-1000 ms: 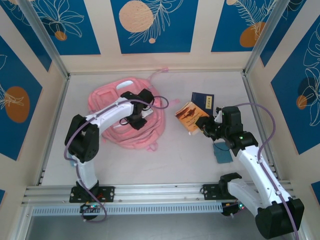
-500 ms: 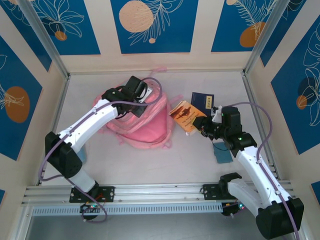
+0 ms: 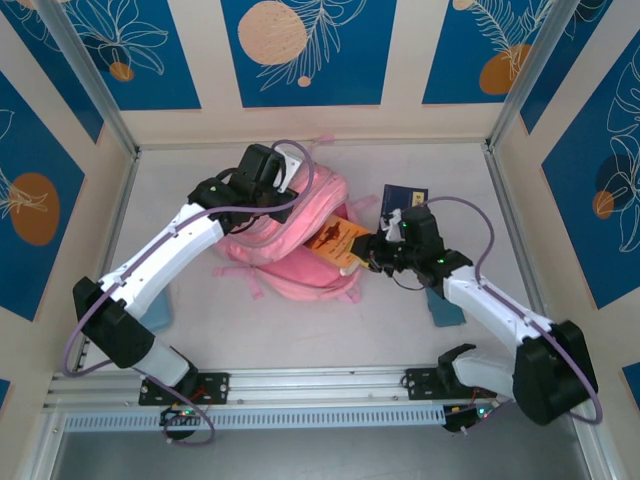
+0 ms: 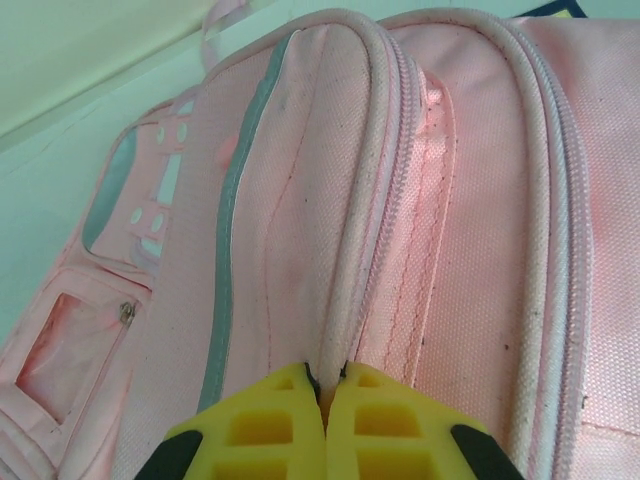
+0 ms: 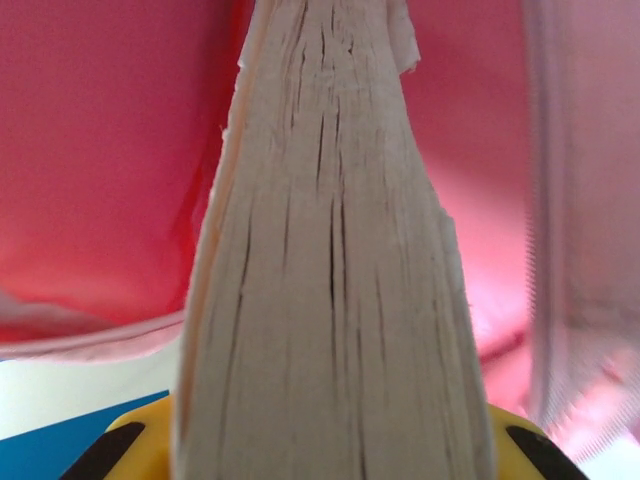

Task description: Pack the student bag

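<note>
Student bag (image 3: 290, 255): pink, slumped on the table (image 3: 250, 335) left of centre, toward the back wall, with a strap trailing on the near side. Lifted at its top edge by the left gripper (image 3: 283, 188), which reaches in from the near left.

Through the left wrist camera: left gripper (image 4: 325, 388) pinched tight on a ridge of the student bag (image 4: 450, 200) beside a zipper line, pads pressed together with only fabric between. Front pockets and a clear window patch spread out to the left of that ridge.

Just right of the bag, right gripper (image 3: 376, 252), clamped on the near end of an orange-covered book (image 3: 337, 242). Book tilted, far end lying at the bag's open mouth and touching pink fabric.

Through the right wrist camera: page edges of the orange-covered book (image 5: 330, 250) rising between the yellow fingers (image 5: 128, 445), aimed into the bag's pink inside (image 5: 100, 150). Depth of entry: cannot tell.

Behind the right gripper, dark blue book (image 3: 405, 197) flat on the table, near the bag's right side but apart from it. Beside the right forearm, on the near side, small teal object (image 3: 444, 305).
</note>
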`<state>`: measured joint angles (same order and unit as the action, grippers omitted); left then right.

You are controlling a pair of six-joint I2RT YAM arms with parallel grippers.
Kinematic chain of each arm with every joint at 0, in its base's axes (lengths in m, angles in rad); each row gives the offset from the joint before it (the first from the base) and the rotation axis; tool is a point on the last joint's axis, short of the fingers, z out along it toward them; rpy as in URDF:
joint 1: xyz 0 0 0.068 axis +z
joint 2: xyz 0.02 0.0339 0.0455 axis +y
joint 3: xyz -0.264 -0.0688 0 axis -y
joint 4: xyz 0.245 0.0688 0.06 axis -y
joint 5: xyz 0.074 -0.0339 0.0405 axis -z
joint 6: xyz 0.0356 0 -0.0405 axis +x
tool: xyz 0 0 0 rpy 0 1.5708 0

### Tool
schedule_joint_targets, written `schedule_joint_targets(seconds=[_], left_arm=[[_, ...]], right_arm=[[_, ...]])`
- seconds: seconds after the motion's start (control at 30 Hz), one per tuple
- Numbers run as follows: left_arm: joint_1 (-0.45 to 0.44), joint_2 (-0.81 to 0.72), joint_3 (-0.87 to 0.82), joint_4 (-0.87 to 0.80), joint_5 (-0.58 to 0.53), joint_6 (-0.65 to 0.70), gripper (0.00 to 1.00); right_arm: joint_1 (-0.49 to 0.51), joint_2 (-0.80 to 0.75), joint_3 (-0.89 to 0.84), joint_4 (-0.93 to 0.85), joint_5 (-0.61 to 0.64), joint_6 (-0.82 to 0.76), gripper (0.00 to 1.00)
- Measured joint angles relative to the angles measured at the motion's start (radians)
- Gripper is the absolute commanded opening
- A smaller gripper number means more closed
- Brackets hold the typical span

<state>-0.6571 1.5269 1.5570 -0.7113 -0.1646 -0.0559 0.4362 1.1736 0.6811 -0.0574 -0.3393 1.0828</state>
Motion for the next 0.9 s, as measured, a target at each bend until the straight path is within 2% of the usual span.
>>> schedule_joint_targets(seconds=[0.33,0.73,0.8,0.9], left_arm=[[0.0,-0.001,0.0,0.02,0.015,-0.041,0.0],[0.0,-0.002,0.0,0.021,0.006,-0.066,0.0],[0.0,-0.003,0.0,0.023,-0.002,-0.068,0.0],[0.0,-0.009,0.0,0.024,-0.013,-0.069,0.0]], right_arm=[[0.12,0.359,0.16,0.274,0.064,0.16,0.15],[0.196,0.671,0.374,0.386,0.188,0.335,0.17],[0.206,0.716,0.416,0.401,0.199,0.364,0.25],[0.216,0.789,0.479,0.419,0.201,0.406,0.49]])
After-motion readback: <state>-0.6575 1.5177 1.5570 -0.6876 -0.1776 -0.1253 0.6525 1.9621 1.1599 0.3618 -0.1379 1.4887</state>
